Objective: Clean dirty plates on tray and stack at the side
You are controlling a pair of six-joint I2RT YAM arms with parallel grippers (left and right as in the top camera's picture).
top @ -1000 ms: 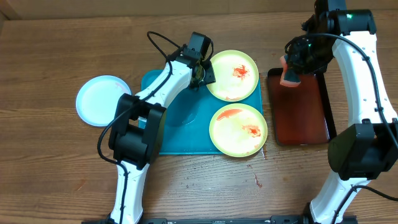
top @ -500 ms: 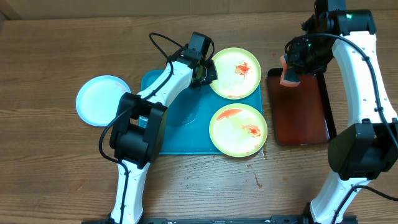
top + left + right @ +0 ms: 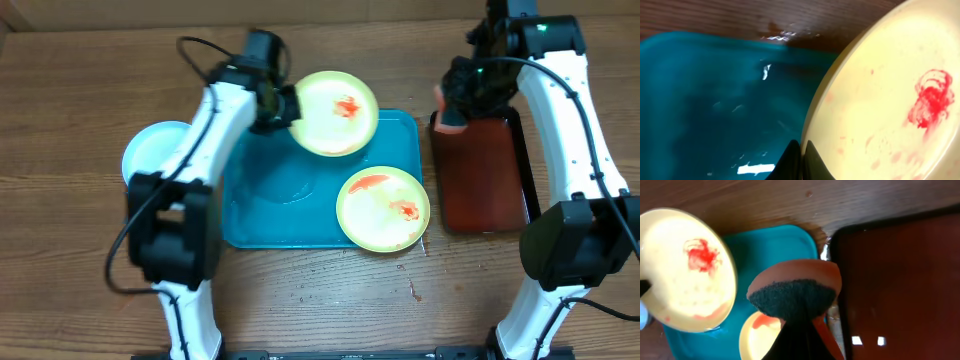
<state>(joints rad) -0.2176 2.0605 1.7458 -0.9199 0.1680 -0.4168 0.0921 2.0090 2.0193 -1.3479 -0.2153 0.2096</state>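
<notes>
**Plate held at the teal tray's far edge.** The left gripper (image 3: pixel 283 105) is pinched tight on the rim of a yellow-green-rimmed plate (image 3: pixel 337 112). It holds the plate over the far edge of the teal tray (image 3: pixel 290 205), and a swirl of red sauce marks the plate's face. In the left wrist view, its dark fingertips (image 3: pixel 792 165) close on the plate's edge above the tray's glossy blue floor. Whether the plate touches the tray's rim cannot be told.

A second yellow-green-rimmed plate (image 3: pixel 384 208), streaked with red sauce, lies flat inside the tray at its near right corner. A pale blue-white plate (image 3: pixel 148 160) sits on the wooden table (image 3: pixel 80 90) just off the tray's left side, partly hidden by the left arm.

Off the tray's right side, the right gripper (image 3: pixel 457 102) is closed on an orange sponge (image 3: pixel 792 287) with a dark scouring face. It holds the sponge over the far left corner of a black-rimmed dark red tray (image 3: pixel 485 185) that lies just beside the teal tray. The sponge is apart from both sauce-marked plates.
</notes>
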